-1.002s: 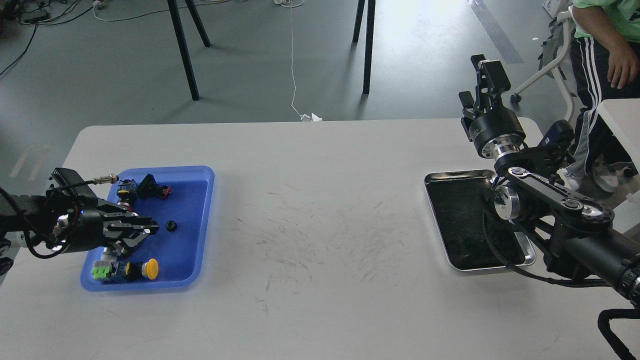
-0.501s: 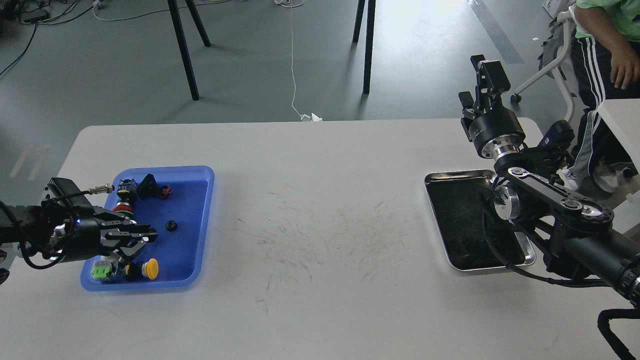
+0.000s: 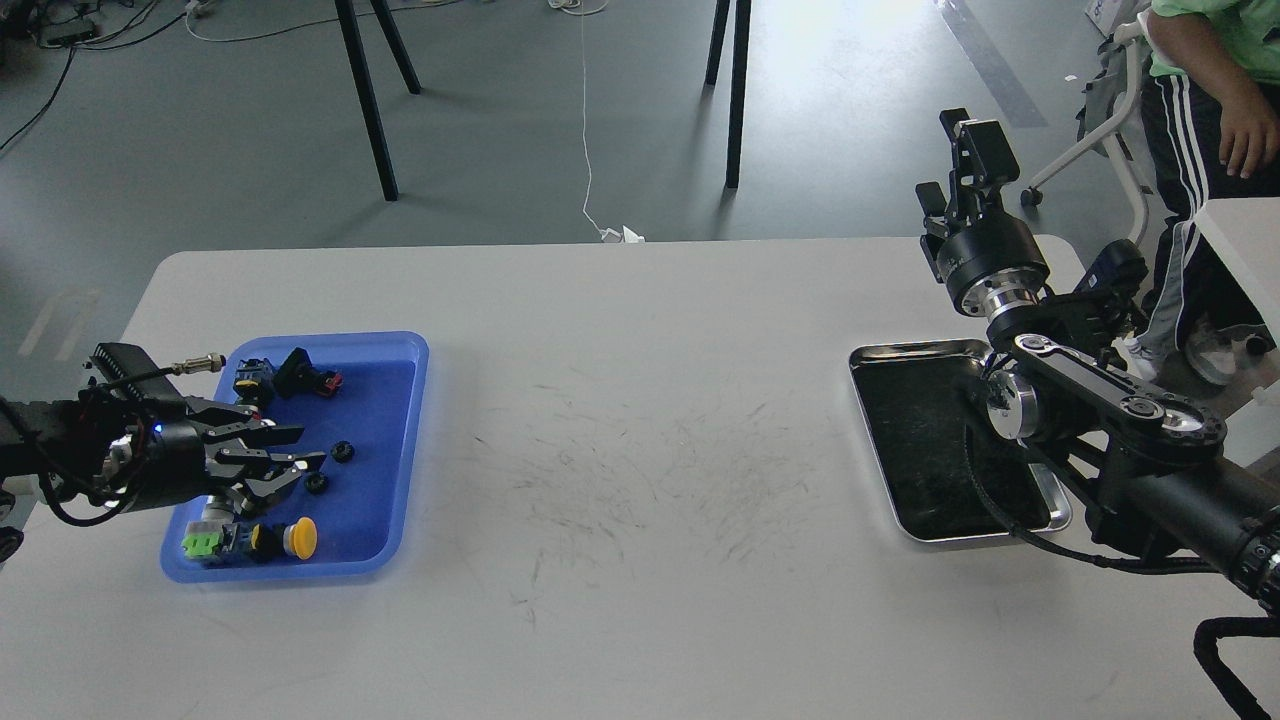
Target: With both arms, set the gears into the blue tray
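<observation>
Scuffed white table [image 3: 640, 420]; grey floor [image 3: 200, 150], black stand legs [image 3: 368, 100] behind.

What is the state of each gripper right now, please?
Left gripper: open, holding nothing, over the blue tray.
Right gripper: open, holding nothing.
</observation>
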`<state>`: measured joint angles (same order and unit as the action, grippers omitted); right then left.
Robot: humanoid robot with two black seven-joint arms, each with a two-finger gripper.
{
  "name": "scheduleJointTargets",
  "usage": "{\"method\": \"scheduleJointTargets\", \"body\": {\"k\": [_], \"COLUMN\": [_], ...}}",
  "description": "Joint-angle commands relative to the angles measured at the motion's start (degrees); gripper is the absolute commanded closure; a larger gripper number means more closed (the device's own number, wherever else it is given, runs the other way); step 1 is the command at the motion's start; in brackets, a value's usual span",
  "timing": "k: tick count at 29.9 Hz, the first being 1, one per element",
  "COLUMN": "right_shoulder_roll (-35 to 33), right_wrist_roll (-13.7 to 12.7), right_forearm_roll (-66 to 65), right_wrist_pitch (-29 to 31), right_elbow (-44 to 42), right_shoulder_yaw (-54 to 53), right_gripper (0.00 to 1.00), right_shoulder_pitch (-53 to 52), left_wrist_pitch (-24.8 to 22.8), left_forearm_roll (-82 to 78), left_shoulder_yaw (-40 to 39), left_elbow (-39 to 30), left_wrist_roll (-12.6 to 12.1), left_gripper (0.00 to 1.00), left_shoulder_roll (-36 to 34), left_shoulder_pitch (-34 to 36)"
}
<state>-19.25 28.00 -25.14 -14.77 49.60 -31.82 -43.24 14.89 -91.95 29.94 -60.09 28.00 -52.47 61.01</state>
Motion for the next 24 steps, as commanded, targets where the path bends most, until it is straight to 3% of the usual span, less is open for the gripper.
{"method": "scheduleJointTargets", "body": {"k": [1, 4, 5, 10, 22, 24], "right_shoulder_roll": [-0.08, -0.17, -0.17, -0.34, -1.05, -1.66], "right_wrist_roll": [0.00, 0.00, 0.00, 0.00, -0.93, -1.02], "right_forearm_roll": [-0.09, -0.61, -0.70, -0.70, 0.61, 2.45], "right_wrist_pitch": [-0.08, 0.00, 0.00, 0.09, 0.70, 1.58], "right_elbow": [0.24, 0.67, 0.76, 1.64, 4.45, 4.72], "right_shoulder_yaw": [0.00, 0.44, 0.70, 1.14, 1.23, 1.32], "right_gripper": [0.05, 0.04, 0.04, 0.04, 0.05, 0.04], "right_shoulder_pitch": [0.00, -0.35, -0.44, -1.05, -2.90, -3.34], "left_wrist_pitch": [-0.39, -0.39, -0.39, -1.00, -11.01, -15.57], "left_forearm_roll": [2.20, 7.38, 9.23, 22.05, 54.84, 55.82], "left_shoulder_yaw": [-5.67, -11.38, -12.79, -18.25, -35.30, -35.39], "left_elbow": [-0.03, -0.03, -0.03, 0.41, 5.32, 7.08], "left_wrist_roll": [0.00, 0.00, 0.00, 0.00, 0.00, 0.00], "left_gripper": [0.36, 0.11, 0.09, 0.04, 0.03, 0.02], "left_shoulder_roll": [-1.40, -3.16, -3.43, -4.31, -2.29, -0.63], "left_shoulder_pitch": [0.25, 0.34, 0.34, 0.95, -0.80, -0.89]}}
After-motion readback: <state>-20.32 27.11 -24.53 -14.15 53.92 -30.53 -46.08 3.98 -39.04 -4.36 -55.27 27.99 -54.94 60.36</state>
